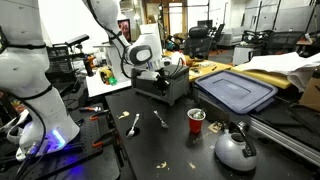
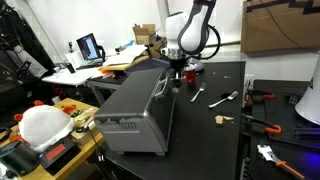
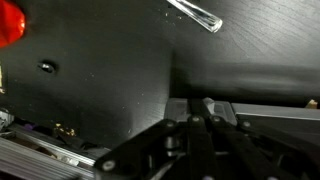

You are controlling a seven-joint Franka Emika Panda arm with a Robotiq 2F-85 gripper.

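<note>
Hand (image 2: 177,74) was pinched shut, fingers together, just beside the oven's (image 2: 135,105) end. Red cup (image 1: 196,120) and utensils (image 1: 134,124) lay near the oven on the counter (image 1: 175,152).

Cluttered lab with a black table (image 1: 150,145) and office chairs (image 1: 200,40) behind.

Black tabletop (image 1: 150,150) carries everything. Grey metal box-shaped oven (image 1: 160,92) stands near the table's end, with the gripper (image 1: 165,72) at the oven's upper far end.

Clock bearings from the oven, in an exterior view:
- Blue plastic tub lid (image 1: 237,90): 3 o'clock, apart.
- Red plastic cup (image 1: 196,120): 4 o'clock, near.
- Silver metal kettle (image 1: 236,150): 4 o'clock, beyond the cup.
- Silver metal fork (image 1: 160,118): 6 o'clock.
- Silver long-handled metal utensil (image 1: 134,123): 7 o'clock, beside the fork, not touching.
</note>
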